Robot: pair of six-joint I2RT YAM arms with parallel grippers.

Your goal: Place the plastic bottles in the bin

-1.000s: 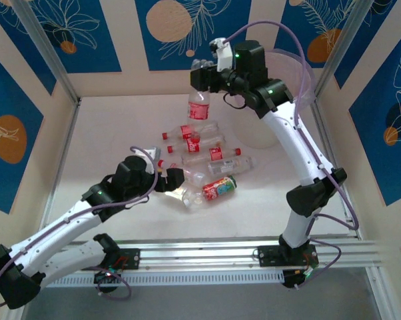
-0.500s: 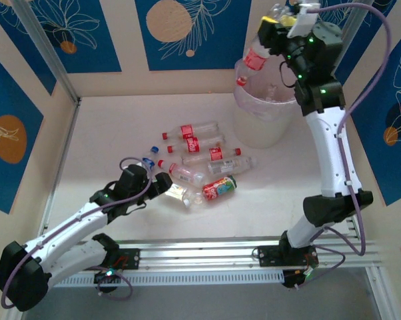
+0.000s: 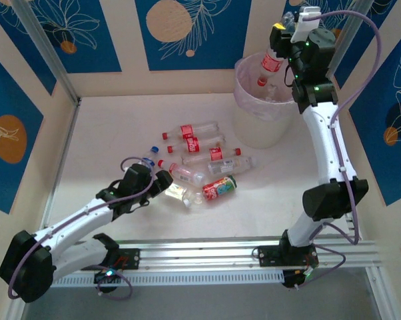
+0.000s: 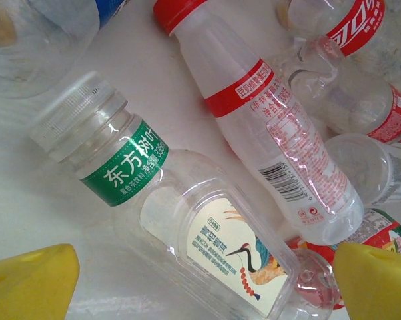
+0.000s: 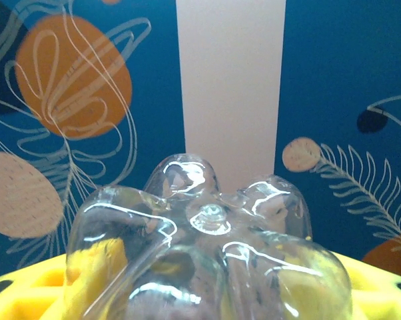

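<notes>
- The right hand (image 3: pixel 280 35) is clamped on the base of a clear red-labelled bottle (image 3: pixel 271 64), which hangs cap down.
- A second ago this hand carried the bottle above the pile on the table (image 3: pixel 107 133). Half a second ago the bottle was tilted over the left rim of the bin (image 3: pixel 254 127).
- Now the bottle hangs nearly upright over the bin's mouth, with its cap inside the outline of the rim.
- In the right wrist view, the bottle's lobed base sits between the yellow fingers (image 5: pixel 87 280).
- The left hand (image 3: pixel 162 181) is low at the left edge of the pile of bottles (image 3: pixel 204 157), hardly shifted from half a second ago.
- Its fingers (image 4: pixel 27 283) are spread wide and hold nothing.
- A clear green-labelled bottle (image 4: pixel 187 220) lies on the table between them, with a red-capped bottle (image 4: pixel 274 133) just beside it.
- The pile lies as it did before.
</notes>
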